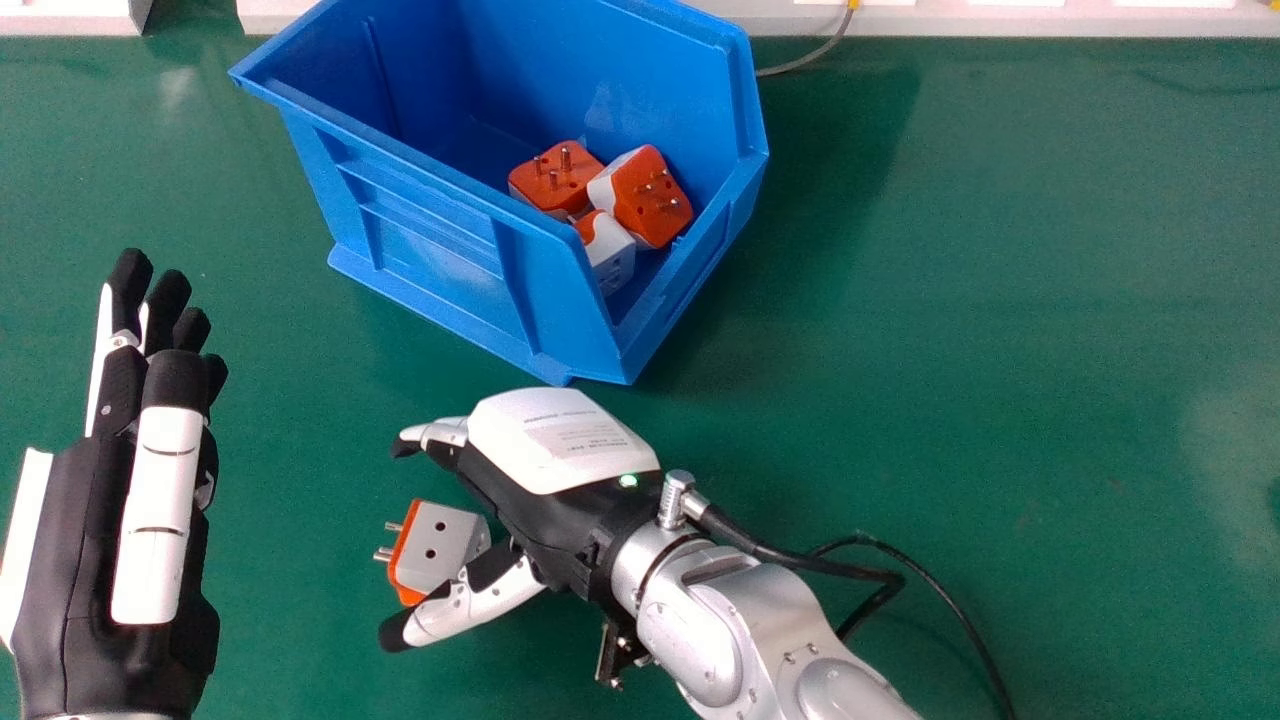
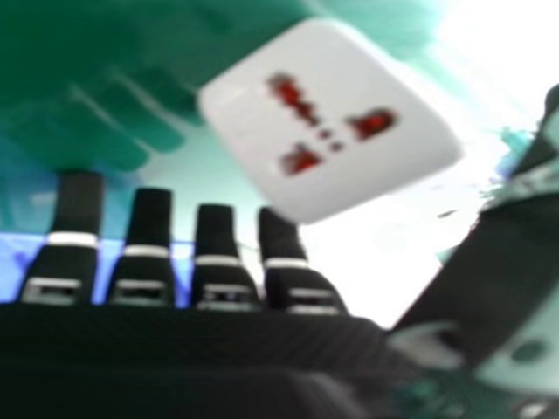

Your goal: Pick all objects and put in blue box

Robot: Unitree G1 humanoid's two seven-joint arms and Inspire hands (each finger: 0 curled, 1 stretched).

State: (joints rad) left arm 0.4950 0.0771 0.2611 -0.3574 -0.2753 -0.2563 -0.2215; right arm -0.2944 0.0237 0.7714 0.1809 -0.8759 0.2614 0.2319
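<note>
the boxy white-and-orange plastic plug adapter (image 1: 440,540), probably light, rigid and slightly slippery, sits on the green tabletop (image 1: 950,400) between thumb and fingers of the released right hand (image 1: 565,440), best pinched across its flat sides, clear of the metal pins (image 1: 384,554), the blue plastic box (image 1: 430,240) beyond and the left hand (image 1: 90,560) idle, fingers straight, at the head view's left.

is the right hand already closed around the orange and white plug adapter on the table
No, the right hand is open, its thumb and fingers spread apart beside the orange and white plug adapter.
</note>
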